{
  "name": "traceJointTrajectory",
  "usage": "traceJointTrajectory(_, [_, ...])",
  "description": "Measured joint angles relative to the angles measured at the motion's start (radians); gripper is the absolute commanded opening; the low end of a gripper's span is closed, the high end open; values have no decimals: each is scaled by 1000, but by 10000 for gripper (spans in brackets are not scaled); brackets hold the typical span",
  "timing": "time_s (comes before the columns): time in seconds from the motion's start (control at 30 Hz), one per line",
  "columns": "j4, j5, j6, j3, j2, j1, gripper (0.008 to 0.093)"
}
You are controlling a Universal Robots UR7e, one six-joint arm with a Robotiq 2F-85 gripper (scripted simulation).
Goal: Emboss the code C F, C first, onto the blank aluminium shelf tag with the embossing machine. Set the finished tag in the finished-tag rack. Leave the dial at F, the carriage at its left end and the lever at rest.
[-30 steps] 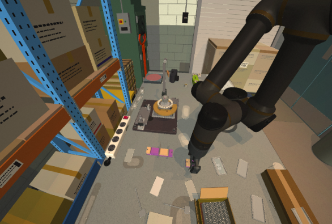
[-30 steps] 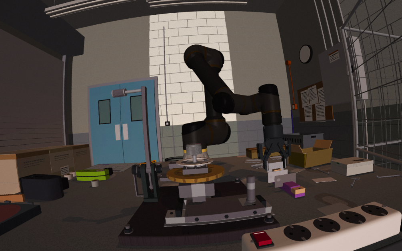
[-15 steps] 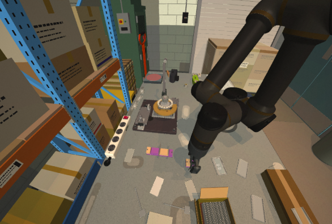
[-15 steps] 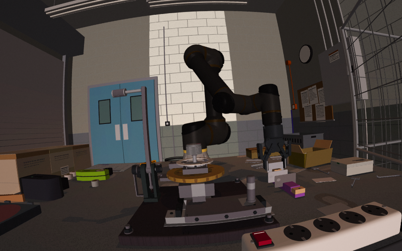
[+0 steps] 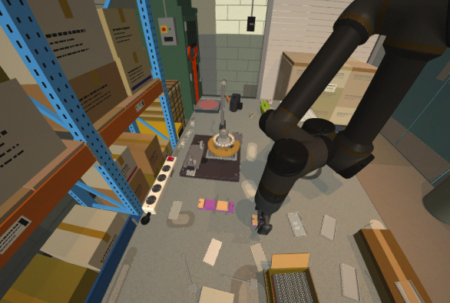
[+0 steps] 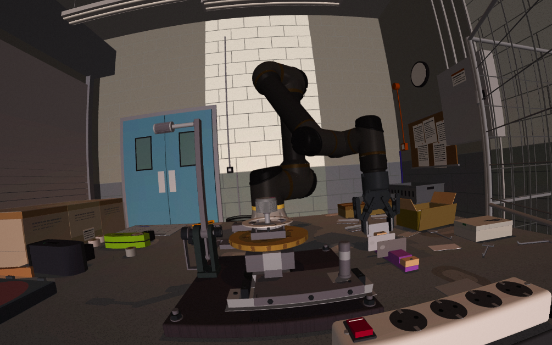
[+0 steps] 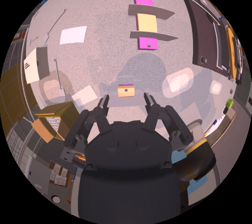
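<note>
The blank aluminium tag point(image 7: 125, 101) stands on edge, mostly hidden in the side camera behind my gripper point(image 5: 263, 223), which is closed on it across its width. It stands in a small orange and purple holder point(image 7: 126, 90) on the table, some way in front of the embossing machine point(image 5: 215, 153). The machine's orange dial point(image 6: 267, 240) sits on a dark base plate, and its lever point(image 6: 200, 189) stands upright. A longer orange and purple rack point(image 7: 145, 20) holding two upright tags lies between my gripper and the machine.
Blue and orange shelving point(image 5: 73, 92) loaded with boxes lines the table's left side, with a white power strip point(image 5: 159, 184) along that edge. An open cardboard box point(image 5: 292, 278) sits near the front edge. Loose flat plates point(image 5: 212, 251) and slips lie scattered over the table.
</note>
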Motion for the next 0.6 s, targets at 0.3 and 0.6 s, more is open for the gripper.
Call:
traceJointTrajectory(0.3, [0, 0, 0, 0, 0, 0, 520])
traceJointTrajectory(0.6, [0, 0, 0, 0, 0, 0, 700])
